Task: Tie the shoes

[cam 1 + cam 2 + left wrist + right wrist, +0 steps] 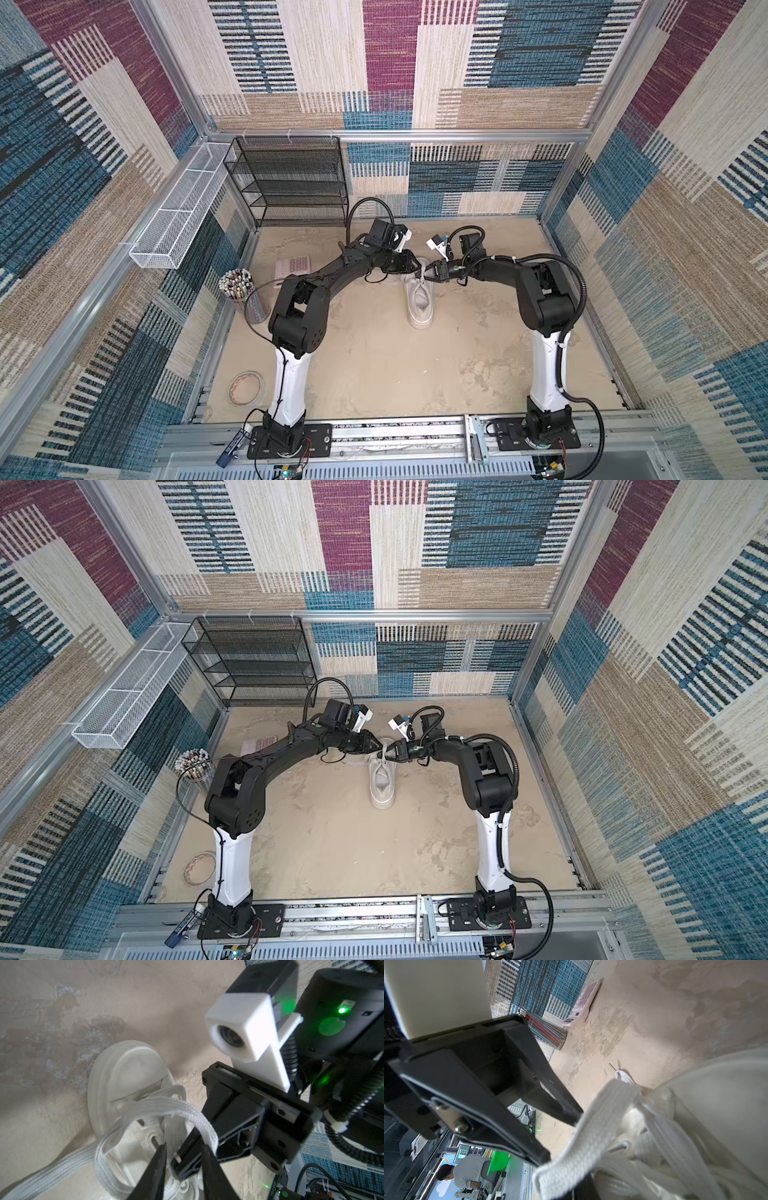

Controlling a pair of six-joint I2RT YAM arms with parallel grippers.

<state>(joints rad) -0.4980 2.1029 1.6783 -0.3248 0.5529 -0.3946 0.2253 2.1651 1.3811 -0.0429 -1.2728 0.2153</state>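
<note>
The white shoe (419,299) (382,781) stands mid-table, toe toward the back wall. Both grippers meet over its laced front. My right gripper (427,272) (577,1188) is shut inside a loop of flat off-white lace (591,1132) (187,1113) lifted off the shoe (124,1068). My left gripper (416,266) (185,1147) has its jaws apart, one on each side of the right gripper's tip and the loop. A loose lace tail (52,1167) trails onto the table. Another lace end (623,1075) lies beside the shoe.
A black mesh shelf (291,178) stands at the back left, with a white mesh basket (183,208) on the left wall. A cup of pens (237,284) (548,1030), a pink calculator (293,266) (583,1001) and a tape roll (246,388) sit along the left side.
</note>
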